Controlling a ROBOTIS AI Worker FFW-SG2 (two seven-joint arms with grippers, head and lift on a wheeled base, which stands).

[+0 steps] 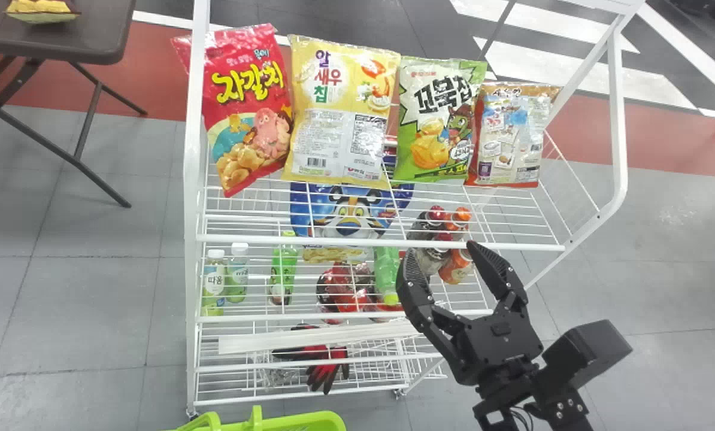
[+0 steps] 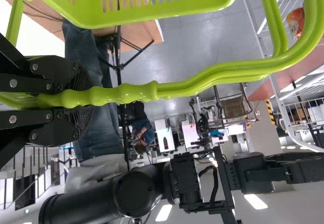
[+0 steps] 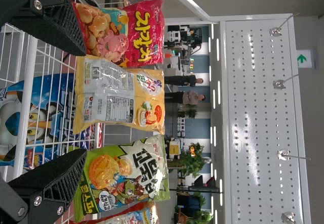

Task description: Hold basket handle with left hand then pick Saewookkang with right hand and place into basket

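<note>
In the head view, the right gripper (image 1: 438,254) stands open before the rack's top shelf edge, lower than and left of the Saewookkang (image 1: 510,137). That orange-red bag leans at the right end of the snack row, its printed back forward. In the right wrist view, the right gripper (image 3: 83,102) has the yellow bag between its spread fingers but untouched; part of the Saewookkang (image 3: 135,216) shows past the green bag. The left gripper (image 2: 83,98) is closed around the green basket handle (image 2: 202,85). The basket (image 1: 300,421) shows at the head view's bottom edge.
Red (image 1: 247,108), yellow (image 1: 339,143) and green (image 1: 435,120) snack bags share the top shelf of the white rack (image 1: 381,243). Bottles (image 1: 215,284) and other goods are on lower levels. A dark table (image 1: 94,45) is at the left.
</note>
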